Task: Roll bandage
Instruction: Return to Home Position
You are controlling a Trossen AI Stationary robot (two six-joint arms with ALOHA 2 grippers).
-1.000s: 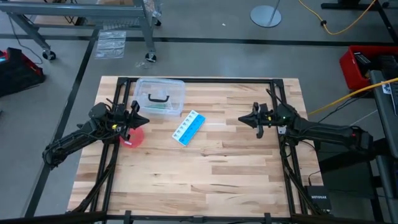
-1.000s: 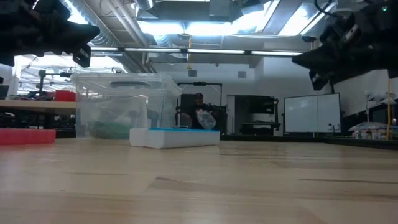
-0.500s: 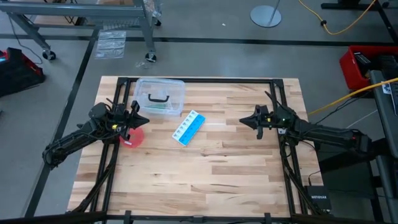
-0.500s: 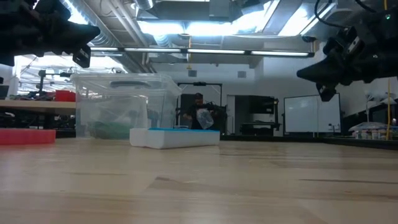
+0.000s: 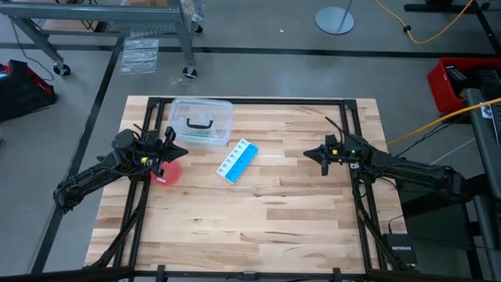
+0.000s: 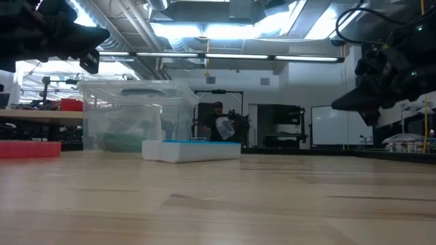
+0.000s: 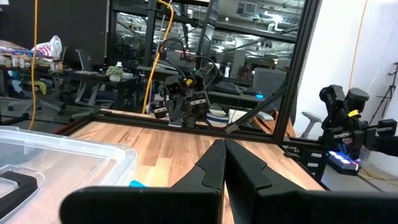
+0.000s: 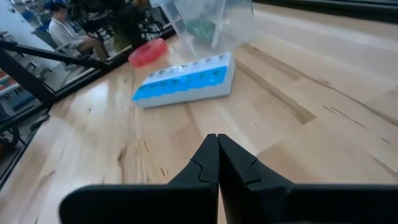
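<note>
The butcher-block table is carrying only a few things, all toward its far left. The left arm is reaching in from the left edge. Its left gripper is hanging raised above the red disc, just beside the near corner of the box. The left wrist view is showing its fingers pressed together with nothing between them. The right arm is stretching in from the right side. Its right gripper is hovering over bare wood, well apart from everything, and its fingers are likewise meeting in a thin seam, empty.

The clear lidded container, with a black handle on top, is sitting at the far left corner. The blue-and-white pill organizer is lying just beside it, toward the middle of the table.

The risk I am seeing lies with the left arm. It is hanging so close to the container that dipping low on the way back to rest could nudge the box or clip the disc. The lid may also not be fully seated, which I cannot tell from here.

The bandage is resting inside the container, on its floor. It is showing through the cloudy wall as a low, dark green, matte bundle. It is probably rolled, though the plastic is blurring how tightly.
</note>
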